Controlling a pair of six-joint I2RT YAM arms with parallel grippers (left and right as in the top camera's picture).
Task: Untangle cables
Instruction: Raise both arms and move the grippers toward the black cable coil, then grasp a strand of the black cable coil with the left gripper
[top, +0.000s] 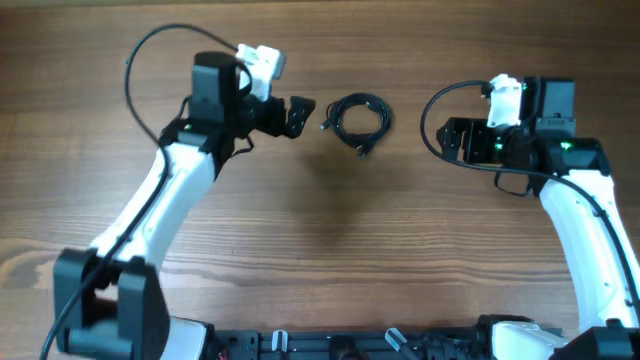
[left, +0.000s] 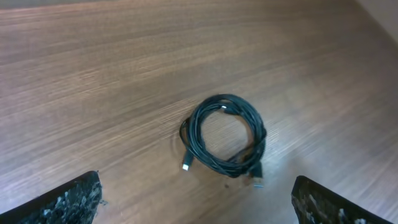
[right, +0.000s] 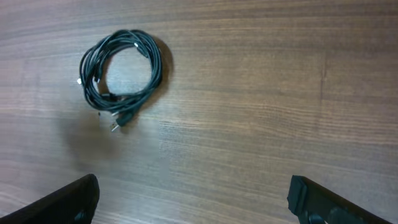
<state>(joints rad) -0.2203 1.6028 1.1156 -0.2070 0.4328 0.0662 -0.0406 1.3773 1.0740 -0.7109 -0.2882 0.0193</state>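
The cables (top: 358, 117) lie as a small black coil on the wooden table, between the two arms, with tiny plugs sticking out at the lower side. The coil also shows in the left wrist view (left: 225, 135) and in the right wrist view (right: 120, 67). My left gripper (top: 298, 115) is open and empty, just left of the coil, pointing at it. My right gripper (top: 455, 140) is open and empty, some way right of the coil. In both wrist views the fingers sit wide apart at the bottom corners with bare table between them.
The wooden table (top: 330, 240) carries nothing else. Thick black wires loop from each arm's wrist: one above the left arm (top: 140, 60), one by the right gripper (top: 432, 105). The arm bases stand at the near edge.
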